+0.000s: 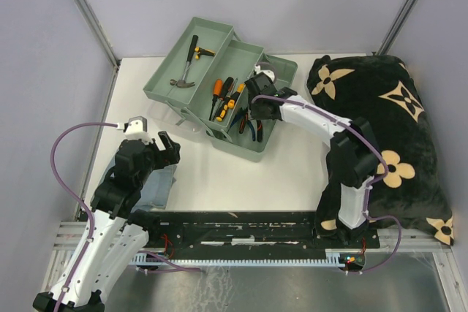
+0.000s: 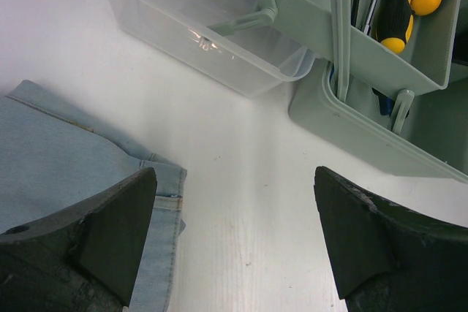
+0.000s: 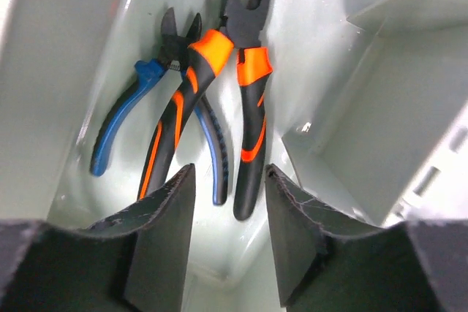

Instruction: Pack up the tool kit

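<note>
Toolbox [image 1: 210,40] beside flowered blanket [image 1: 365,107], cloth [image 1: 159,188] below wide left gripper [image 2: 234,199], right gripper [image 3: 229,180] parted over pliers [image 3: 212,49]

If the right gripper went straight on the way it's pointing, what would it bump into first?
Probably the orange-and-black pliers, which lie on the toolbox floor just ahead of the right gripper and its open jaws. Depth is hard to judge.

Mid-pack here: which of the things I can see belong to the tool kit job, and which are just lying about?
Belongs to the job: toolbox, hammer, screwdrivers, orange-black pliers, blue-handled cutters.

Just lying about: denim cloth, black flowered blanket.
</note>
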Action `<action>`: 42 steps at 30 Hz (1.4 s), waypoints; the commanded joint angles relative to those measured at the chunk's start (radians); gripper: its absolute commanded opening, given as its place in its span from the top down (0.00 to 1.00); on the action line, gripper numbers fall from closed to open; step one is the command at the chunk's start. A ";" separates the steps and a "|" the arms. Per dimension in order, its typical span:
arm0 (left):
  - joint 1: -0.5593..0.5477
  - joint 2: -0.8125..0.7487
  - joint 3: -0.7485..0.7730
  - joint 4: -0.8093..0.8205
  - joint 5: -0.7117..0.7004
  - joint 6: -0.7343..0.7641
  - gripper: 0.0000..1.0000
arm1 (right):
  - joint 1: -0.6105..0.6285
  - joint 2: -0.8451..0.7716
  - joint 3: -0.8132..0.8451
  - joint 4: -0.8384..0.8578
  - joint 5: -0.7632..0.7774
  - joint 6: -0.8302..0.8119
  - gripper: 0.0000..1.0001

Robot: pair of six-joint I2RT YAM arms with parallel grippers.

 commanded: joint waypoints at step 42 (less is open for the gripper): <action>0.006 -0.324 0.019 0.086 -0.092 0.007 0.04 | 0.055 -0.473 -0.753 0.109 0.184 0.273 0.92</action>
